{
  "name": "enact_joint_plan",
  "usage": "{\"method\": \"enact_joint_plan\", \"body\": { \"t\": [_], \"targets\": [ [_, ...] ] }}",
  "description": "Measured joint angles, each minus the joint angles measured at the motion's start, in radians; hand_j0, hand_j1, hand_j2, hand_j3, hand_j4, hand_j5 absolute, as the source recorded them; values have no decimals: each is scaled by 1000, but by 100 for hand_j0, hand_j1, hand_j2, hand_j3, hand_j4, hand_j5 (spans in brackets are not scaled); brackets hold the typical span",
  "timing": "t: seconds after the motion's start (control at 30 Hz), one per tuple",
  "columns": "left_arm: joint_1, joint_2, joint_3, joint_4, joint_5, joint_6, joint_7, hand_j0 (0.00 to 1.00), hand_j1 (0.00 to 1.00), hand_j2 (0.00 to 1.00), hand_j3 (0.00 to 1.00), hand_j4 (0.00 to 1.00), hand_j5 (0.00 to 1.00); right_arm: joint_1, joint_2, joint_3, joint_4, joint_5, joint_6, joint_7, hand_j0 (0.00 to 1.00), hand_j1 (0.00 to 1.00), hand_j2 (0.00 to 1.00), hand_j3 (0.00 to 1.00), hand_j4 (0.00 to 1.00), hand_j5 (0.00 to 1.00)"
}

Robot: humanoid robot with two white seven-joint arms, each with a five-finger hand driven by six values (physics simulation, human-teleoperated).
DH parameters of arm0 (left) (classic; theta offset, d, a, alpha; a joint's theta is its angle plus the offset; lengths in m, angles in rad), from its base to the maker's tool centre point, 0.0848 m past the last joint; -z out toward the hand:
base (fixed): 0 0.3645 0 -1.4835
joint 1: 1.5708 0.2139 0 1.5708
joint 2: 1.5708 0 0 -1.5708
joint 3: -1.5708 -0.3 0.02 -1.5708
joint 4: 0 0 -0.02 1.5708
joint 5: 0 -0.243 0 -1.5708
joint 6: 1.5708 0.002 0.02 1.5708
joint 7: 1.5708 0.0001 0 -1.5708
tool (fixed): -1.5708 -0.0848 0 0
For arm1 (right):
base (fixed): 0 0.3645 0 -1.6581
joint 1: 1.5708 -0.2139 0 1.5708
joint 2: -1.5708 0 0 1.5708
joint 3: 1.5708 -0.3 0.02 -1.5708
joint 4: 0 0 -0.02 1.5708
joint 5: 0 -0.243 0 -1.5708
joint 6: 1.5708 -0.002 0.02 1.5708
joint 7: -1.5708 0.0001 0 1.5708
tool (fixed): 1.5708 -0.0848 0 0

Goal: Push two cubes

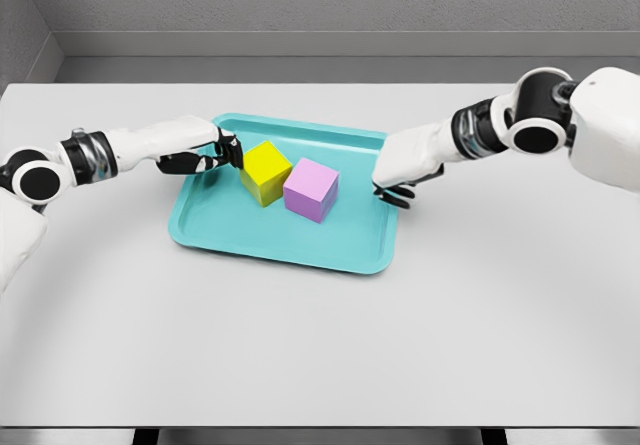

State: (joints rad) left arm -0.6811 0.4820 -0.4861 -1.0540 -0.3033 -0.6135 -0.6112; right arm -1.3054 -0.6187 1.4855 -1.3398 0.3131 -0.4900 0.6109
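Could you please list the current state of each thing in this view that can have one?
yellow cube: on the tray, upright, touching the pink cube.
pink cube: on the tray, upright.
teal tray: flat on the table.
left hand: fingers curled, holding nothing, at the yellow cube's left side.
right hand: fingers curled, holding nothing, over the tray's right rim.

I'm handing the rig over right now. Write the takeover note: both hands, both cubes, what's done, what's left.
Left hand: fingers curled, holding nothing, at the yellow cube's left side; contact unclear.
Right hand: fingers curled, empty, at the teal tray's right rim, apart from the pink cube.
Cubes: both on the tray, side by side, apparently touching.
Done: both hands brought to the tray's sides.
Left: right hand probably closes on the pink cube, then push.
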Motion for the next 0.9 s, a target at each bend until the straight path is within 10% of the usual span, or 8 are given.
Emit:
{"method": "enact_joint_plan", "body": {
  "t": [0.47, 0.9],
  "targets": [
    [-17, 137, 3, -27, 74, 1, 0, 43, 43, 43, 43, 43, 43, 0, 82, 40, 59, -12, 13, 0, 17, 17, 17, 17, 17, 17],
    [-118, -72, 2, 208, -47, 0, 0, 41, 41, 41, 41, 41, 41, -3, 143, 60, 142, -12, 13, 0, 17, 17, 17, 17, 17, 17]
  ]
}}
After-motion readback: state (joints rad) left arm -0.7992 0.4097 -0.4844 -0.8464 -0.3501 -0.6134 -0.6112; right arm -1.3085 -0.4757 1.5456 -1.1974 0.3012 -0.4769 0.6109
